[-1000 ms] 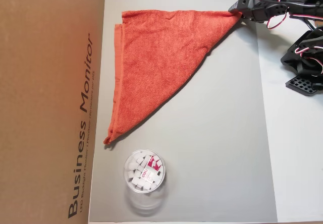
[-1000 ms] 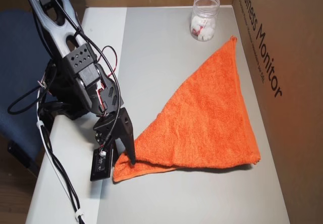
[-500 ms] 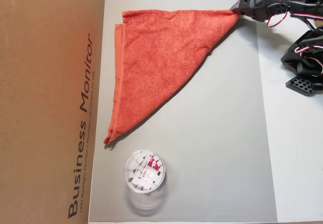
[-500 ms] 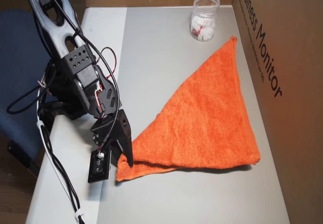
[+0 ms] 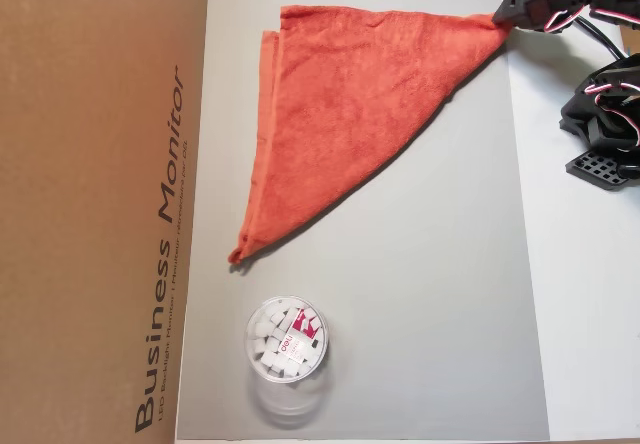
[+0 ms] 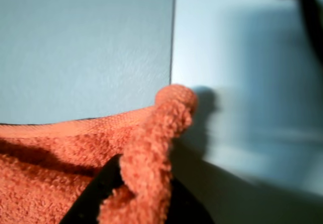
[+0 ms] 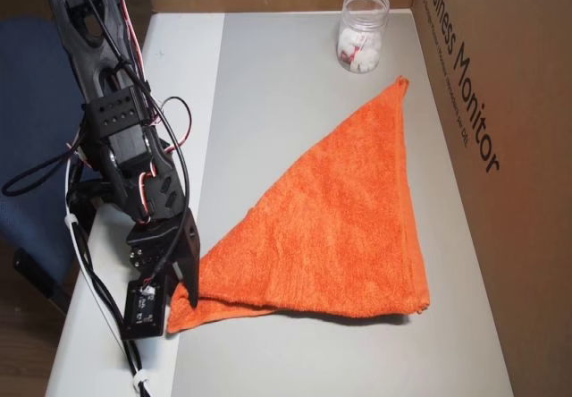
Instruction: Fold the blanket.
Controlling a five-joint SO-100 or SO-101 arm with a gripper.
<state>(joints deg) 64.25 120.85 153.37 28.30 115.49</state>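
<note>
The blanket [image 5: 350, 114] is an orange-red terry towel lying folded into a triangle on the grey mat [image 5: 420, 294]. One long point reaches the mat's edge beside the arm, and my gripper [image 5: 500, 19] is shut on that corner. In an overhead view the blanket [image 7: 340, 227] spreads from the jar end toward the gripper [image 7: 189, 291], whose black fingers pinch the top-right tip. The wrist view shows the blanket corner [image 6: 151, 148] bunched and rolled between the dark fingers [image 6: 96, 193], right at the seam between grey mat and white table.
A clear jar [image 5: 286, 342] of white cubes stands on the mat; it also shows as the jar [image 7: 362, 32]. A tall brown cardboard box [image 5: 100, 204] walls one side of the mat. The arm's base [image 5: 605, 124] and cables sit on the white table.
The gripper has pulled the held corner away from the cardboard box toward the arm's side, dragging the whole blanket along. The jar has not moved.
</note>
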